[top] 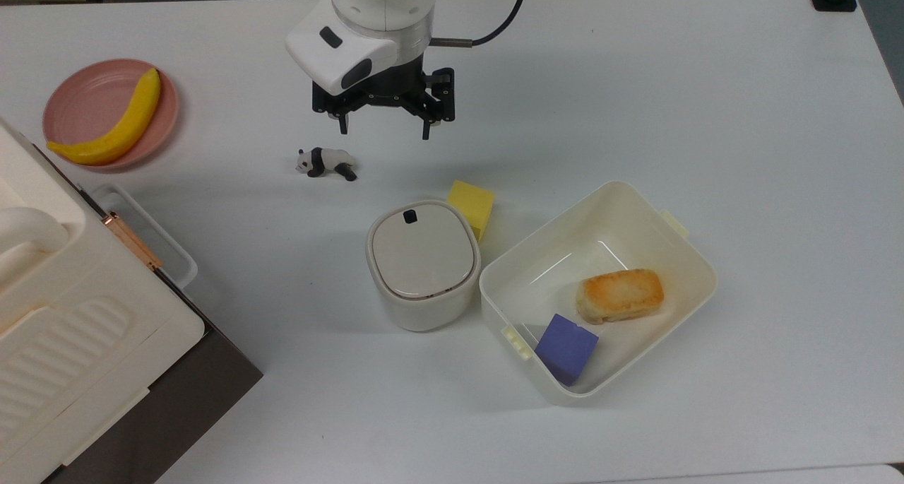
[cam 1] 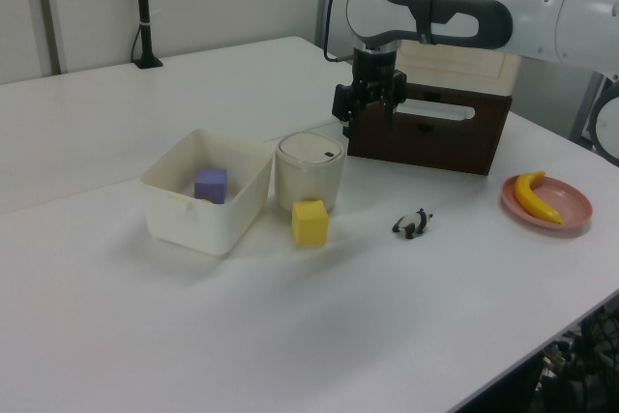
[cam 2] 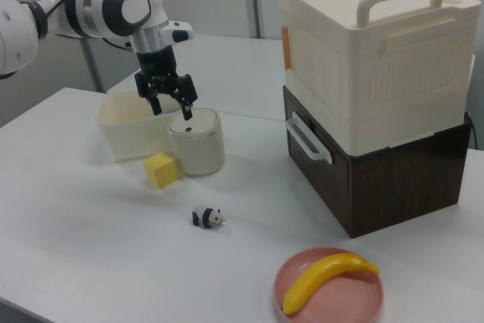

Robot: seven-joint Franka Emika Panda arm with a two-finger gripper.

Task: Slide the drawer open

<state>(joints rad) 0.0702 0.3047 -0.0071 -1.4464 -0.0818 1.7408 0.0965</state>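
STEP: approach | GRIPPER: black two-finger gripper [top: 383, 125] spread, empty, upper centre, top view | TARGET: dark brown wooden drawer [cam 2: 342, 166] shut, right view's right, under cream ribbed box [cam 2: 368, 51] | METHOD: hook white loop handle [cam 2: 307, 140], pull straight outward.

dark brown drawer [cam 2: 330, 163], white handle, shut

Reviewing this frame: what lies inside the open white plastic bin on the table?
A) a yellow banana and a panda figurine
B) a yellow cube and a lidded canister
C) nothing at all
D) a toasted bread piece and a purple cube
D: the top view shows the toasted bread piece and the purple cube inside the open white plastic bin, while the yellow cube sits outside it on the table.
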